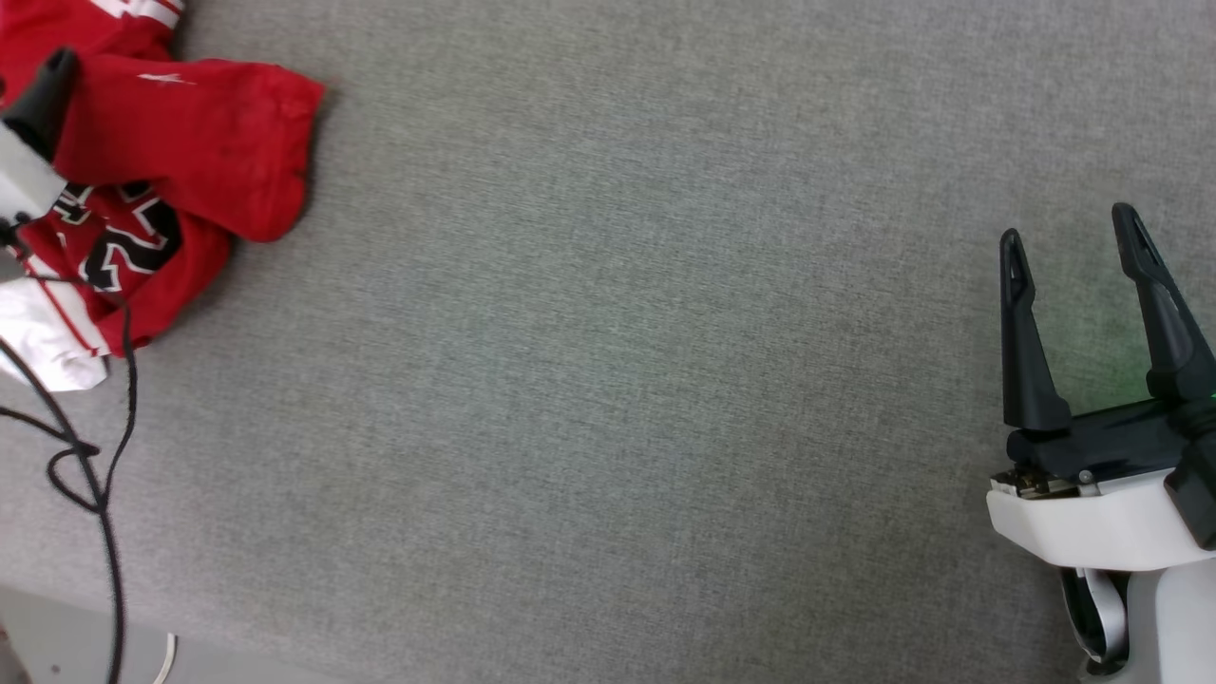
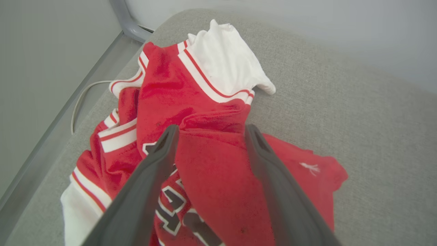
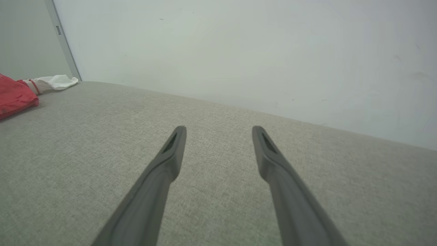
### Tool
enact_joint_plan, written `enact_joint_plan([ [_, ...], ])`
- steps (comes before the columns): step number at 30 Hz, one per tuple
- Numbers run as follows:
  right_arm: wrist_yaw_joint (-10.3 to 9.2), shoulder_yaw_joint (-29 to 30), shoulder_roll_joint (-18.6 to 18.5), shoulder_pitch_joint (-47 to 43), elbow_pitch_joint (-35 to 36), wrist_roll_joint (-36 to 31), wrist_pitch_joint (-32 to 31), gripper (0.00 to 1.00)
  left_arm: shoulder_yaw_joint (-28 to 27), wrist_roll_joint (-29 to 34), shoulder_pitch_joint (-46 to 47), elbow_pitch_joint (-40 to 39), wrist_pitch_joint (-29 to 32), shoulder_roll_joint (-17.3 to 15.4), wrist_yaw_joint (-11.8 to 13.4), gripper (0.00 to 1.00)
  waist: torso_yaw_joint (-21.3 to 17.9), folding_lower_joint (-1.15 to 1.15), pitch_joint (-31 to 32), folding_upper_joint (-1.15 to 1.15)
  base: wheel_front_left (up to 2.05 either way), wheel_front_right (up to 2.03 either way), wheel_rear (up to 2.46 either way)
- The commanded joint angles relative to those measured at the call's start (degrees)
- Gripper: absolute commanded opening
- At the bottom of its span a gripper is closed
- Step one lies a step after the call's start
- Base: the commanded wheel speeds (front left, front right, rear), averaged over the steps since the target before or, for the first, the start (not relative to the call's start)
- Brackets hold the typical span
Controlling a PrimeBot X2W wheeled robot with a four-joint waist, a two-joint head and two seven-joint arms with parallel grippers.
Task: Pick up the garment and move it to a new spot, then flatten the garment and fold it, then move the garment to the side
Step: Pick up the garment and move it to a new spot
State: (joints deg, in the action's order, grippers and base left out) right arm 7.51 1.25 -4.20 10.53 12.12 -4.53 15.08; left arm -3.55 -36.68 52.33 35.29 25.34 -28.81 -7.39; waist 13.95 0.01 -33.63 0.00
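Observation:
The garment (image 1: 204, 142) lies crumpled at the far left of the grey cloth-covered table (image 1: 617, 332): red, with white sleeves, striped trim and black white-outlined lettering. In the left wrist view my left gripper (image 2: 210, 129) hovers open just above a red fold of the garment (image 2: 211, 171), with nothing between its fingers. One of its dark fingers (image 1: 47, 90) shows over the garment in the head view. My right gripper (image 1: 1069, 226) stands open and empty far to the right, above bare table. In the right wrist view, the right gripper (image 3: 219, 130) points across the table, with the garment (image 3: 13, 95) far off at the left.
A black cable (image 1: 104, 475) loops over the table's near-left corner by the garment. A thin white cable (image 2: 80, 99) and a grey metal post (image 2: 128, 24) lie beyond the table's left edge. A pale wall (image 3: 239, 51) runs along the far side.

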Motion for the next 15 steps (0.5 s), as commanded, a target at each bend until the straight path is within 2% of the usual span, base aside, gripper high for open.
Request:
enact_joint_plan([
  [1, -0.04, -0.1, -0.3, 0.6, 0.3, -0.2, 0.1, 1.00, 0.5, -0.9, 0.5, 0.7, 1.3, -0.3, 0.0, 1.00, -0.6, -0.01, -0.6, 0.00, 0.00, 0.00, 0.00],
  [4, -0.04, 0.1, -0.2, 1.0, 0.5, -0.4, 0.1, 1.00, 1.2, -3.4, 0.7, 2.7, 6.1, -2.1, 0.0, 1.00, -1.1, -0.01, -1.4, 0.00, 0.00, 0.00, 0.00],
  [6, -0.04, 0.2, -0.2, 1.2, 0.6, -0.4, 0.1, 1.00, 3.7, -3.5, -0.6, 4.2, 9.3, -3.0, 0.0, 1.00, -1.3, -0.01, -1.9, 0.00, 0.00, 0.00, 0.00],
  [10, -0.04, 0.1, -0.4, 1.6, 0.4, -0.2, 0.1, 1.00, 5.8, -6.6, -2.0, 7.7, 13.6, -2.6, 0.0, 1.00, -1.9, -0.01, -2.7, 0.00, 0.00, 0.00, 0.00],
  [15, -0.04, 0.0, -0.3, 1.8, 0.0, 0.1, 0.1, 1.00, 9.0, -9.1, -3.2, 10.9, 15.4, -1.1, 0.0, 1.00, -2.6, -0.01, -2.9, 0.00, 0.00, 0.00, 0.00],
])
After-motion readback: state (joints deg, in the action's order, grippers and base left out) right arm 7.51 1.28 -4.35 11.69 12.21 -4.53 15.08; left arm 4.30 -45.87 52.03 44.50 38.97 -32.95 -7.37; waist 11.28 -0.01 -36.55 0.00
